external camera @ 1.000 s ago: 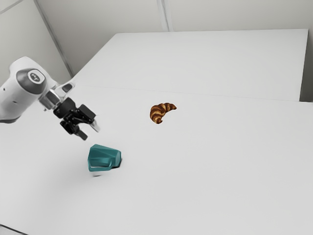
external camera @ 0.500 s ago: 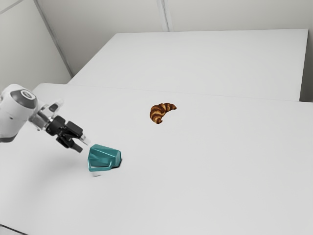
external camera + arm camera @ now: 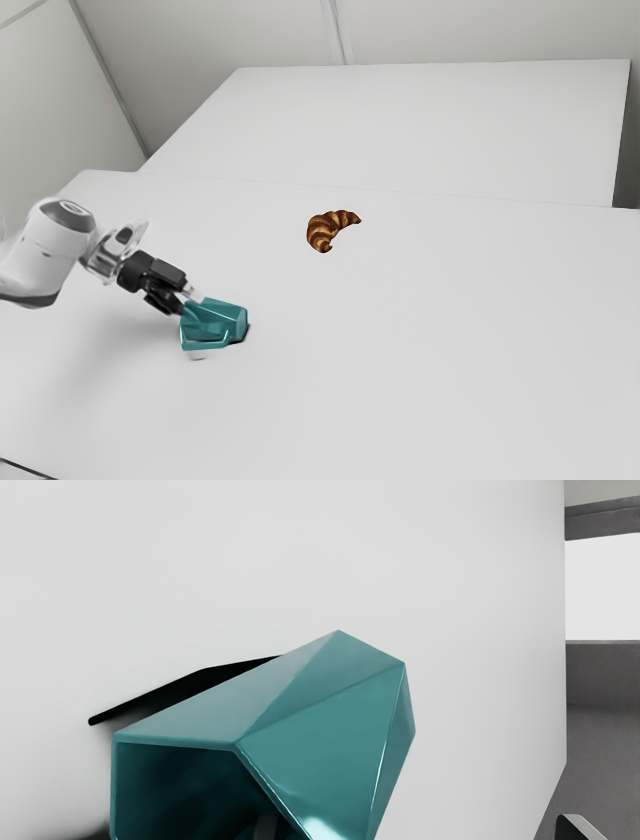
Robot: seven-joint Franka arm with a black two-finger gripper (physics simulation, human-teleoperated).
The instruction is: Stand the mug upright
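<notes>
Mug [image 3: 222,322] lay on its side on bench [image 3: 450,350], mouth facing tool [image 3: 420,827]. Tool stood wide, one finger [image 3: 266,827] within mouth, other outside mug. Upright pose not reached; closing grip, tipping mug onto base, releasing seemingly remained.

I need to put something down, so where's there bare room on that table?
In the exterior view, bare table stretches right of the croissant and mug; a smaller patch lies between those two, another below the mug. It's crowded at the mug's mouth, where the gripper is.
</notes>
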